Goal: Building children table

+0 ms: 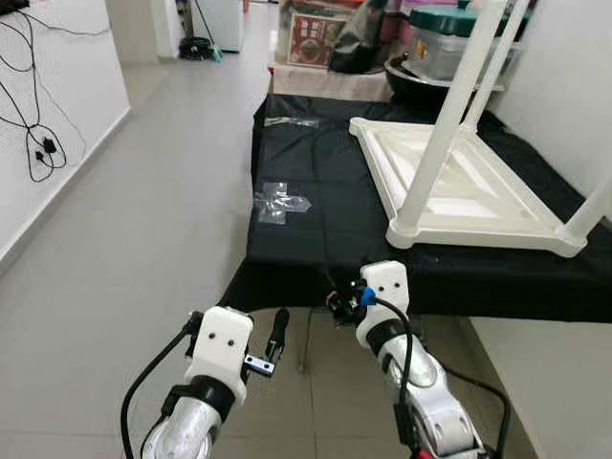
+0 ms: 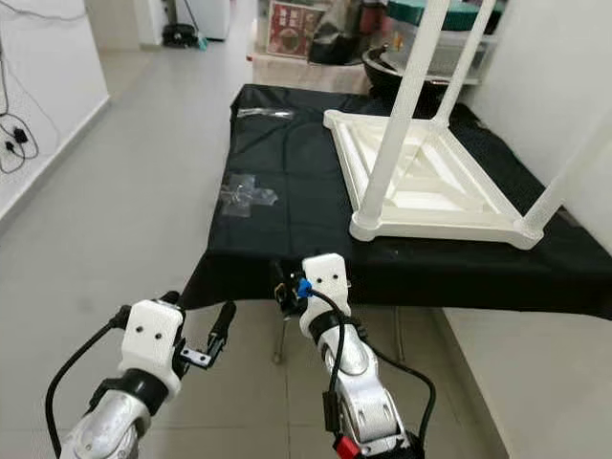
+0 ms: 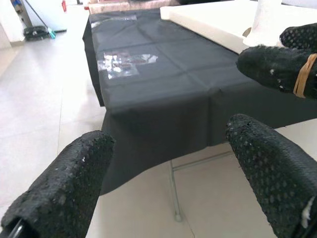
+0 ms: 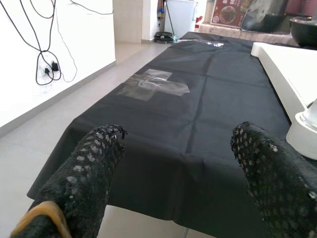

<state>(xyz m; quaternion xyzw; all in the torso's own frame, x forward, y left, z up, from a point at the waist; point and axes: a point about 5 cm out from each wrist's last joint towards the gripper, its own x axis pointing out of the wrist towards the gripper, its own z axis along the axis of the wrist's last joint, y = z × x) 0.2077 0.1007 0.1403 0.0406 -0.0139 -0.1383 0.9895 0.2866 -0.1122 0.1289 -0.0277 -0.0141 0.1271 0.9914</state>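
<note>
Upturned white table (image 1: 459,182) lies on the black cloth (image 1: 316,229), legs up; right gripper (image 1: 339,298) is nearer, left gripper (image 1: 273,346) farther back, both spread empty, probably short of it.

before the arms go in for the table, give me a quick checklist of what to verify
1. Left gripper open and empty: ok, fingers apart in its wrist view.
2. Right gripper open and empty: ok.
3. White children's table lying upside down on the black cloth, legs up: ok.
4. All legs fitted: cannot tell, the far corners run out of frame.
5. Strips of clear tape lie apart from the table: ok.
6. Grippers over the work surface: not ok, both sit short of the cloth's near edge.
</note>
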